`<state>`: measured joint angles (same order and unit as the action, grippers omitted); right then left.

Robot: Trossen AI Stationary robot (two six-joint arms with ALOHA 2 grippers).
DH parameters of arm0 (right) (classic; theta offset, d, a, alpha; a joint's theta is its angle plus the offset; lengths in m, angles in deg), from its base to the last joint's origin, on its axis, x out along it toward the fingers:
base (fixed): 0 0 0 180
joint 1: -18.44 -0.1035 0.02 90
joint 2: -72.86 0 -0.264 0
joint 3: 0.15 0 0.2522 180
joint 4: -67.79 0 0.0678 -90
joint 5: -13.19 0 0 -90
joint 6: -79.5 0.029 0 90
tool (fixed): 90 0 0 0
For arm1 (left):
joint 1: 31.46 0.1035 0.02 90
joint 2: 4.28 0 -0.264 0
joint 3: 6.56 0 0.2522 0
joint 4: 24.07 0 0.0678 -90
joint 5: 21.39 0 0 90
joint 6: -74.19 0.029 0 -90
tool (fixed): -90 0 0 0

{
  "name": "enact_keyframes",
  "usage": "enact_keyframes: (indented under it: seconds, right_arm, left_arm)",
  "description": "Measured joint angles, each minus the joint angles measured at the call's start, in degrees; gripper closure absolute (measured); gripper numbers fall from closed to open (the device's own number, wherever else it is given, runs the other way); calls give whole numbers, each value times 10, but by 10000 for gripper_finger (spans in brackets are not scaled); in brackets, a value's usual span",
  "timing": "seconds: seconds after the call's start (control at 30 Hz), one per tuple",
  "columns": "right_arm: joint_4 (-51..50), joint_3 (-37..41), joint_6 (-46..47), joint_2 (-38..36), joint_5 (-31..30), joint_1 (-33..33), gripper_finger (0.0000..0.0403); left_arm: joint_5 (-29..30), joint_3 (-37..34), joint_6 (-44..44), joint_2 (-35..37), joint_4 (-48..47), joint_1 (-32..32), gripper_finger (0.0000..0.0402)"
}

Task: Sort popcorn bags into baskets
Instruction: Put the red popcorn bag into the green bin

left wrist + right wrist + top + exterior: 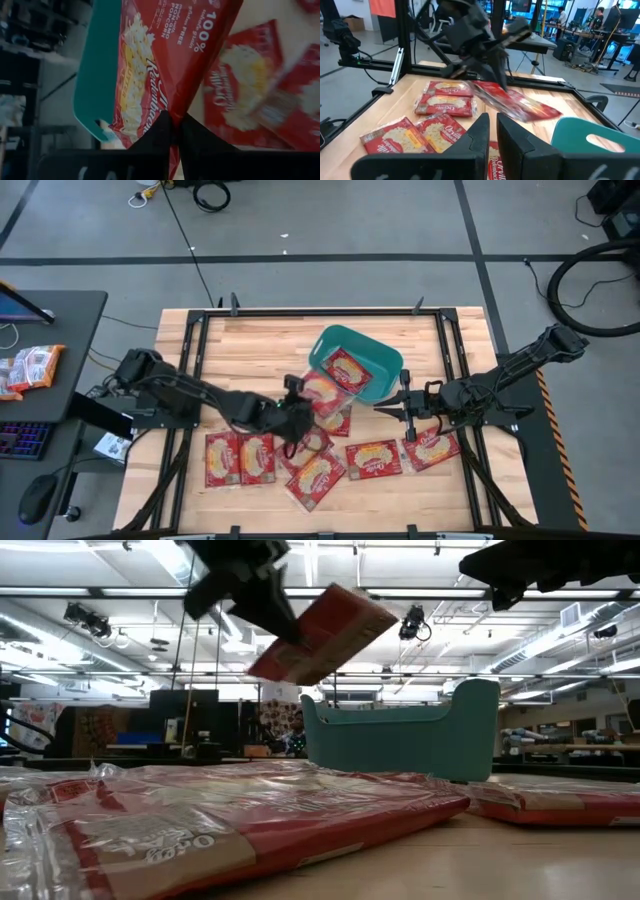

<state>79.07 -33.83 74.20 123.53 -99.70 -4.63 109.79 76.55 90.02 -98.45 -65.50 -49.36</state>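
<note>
My left gripper is shut on one red popcorn bag, held in the air just beside the near-left rim of the teal basket. In the low view this bag hangs tilted above the table, in front of the basket. Another bag lies slanted inside the basket. Several more bags lie flat on the wood near the table's near edge, such as one and another. My right gripper hovers shut and empty to the right of the held bag, by the basket's near-right corner. My left gripper pinches the bag's end edge between its two fingers. The fingers come from the table's left and slant downward. The bag is lifted clear of the table, tilted, and stretches away from the fingers toward the basket's rim.
Black rails frame the wooden table. A dark side desk at the left carries snack packets, a keyboard and a mouse. Bare wood shows at the table's far left, beyond the bags.
</note>
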Motion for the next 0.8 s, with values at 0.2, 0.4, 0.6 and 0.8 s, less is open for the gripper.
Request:
enact_keyframes:
  seconds: [0.2, 0.4, 0.6, 0.8]
  right_arm:
    - [9, 0, -16, 0, -4, 0, 362]
    - [11, 0, -24, 0, -35, 0, 362]
    - [10, 0, -26, 0, -39, 0, 362]
    - [13, 0, -38, 0, -43, 0, 362]
  left_arm:
    - [-5, 0, 145, -21, 102, 44, 383]
    - [8, 1, 313, -75, 191, 73, 383]
    - [6, 2, 348, -112, 237, 113, 383]
    - [-6, 68, 335, -150, 188, 130, 383]
